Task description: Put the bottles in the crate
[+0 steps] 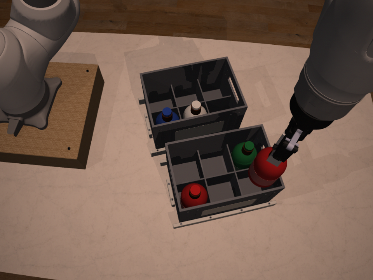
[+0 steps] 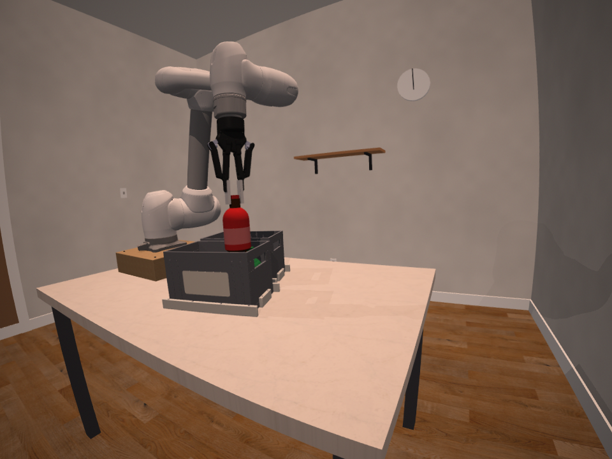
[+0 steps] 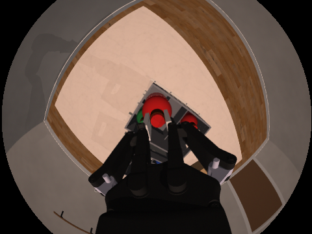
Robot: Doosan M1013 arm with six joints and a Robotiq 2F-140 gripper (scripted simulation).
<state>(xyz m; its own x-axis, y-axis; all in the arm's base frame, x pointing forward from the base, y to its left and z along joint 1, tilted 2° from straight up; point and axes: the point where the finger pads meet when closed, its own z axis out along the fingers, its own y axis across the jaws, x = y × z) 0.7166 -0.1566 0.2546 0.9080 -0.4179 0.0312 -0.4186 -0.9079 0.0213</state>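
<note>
My gripper (image 1: 274,156) (image 2: 234,195) (image 3: 157,117) is shut on the neck of a red bottle (image 1: 266,171) (image 2: 236,232) (image 3: 155,108). It holds the bottle upright, with the bottom near rim height, over the right front cell of the near crate (image 1: 171,171) (image 2: 173,271). That crate also holds a green bottle (image 1: 244,155) (image 3: 140,117) and another red bottle (image 1: 194,195) (image 3: 190,121). The far crate (image 1: 145,87) (image 2: 277,243) holds a blue bottle (image 1: 166,116) and a white bottle (image 1: 195,109) in its front cells. A pale patch of light lies right of the far crate.
The arm's base stands on a wooden block (image 1: 72,120) (image 2: 141,264) at the table's left. The two crates stand close together, each between white rails. The arm's thick forearm (image 1: 337,60) hangs over the table's right side.
</note>
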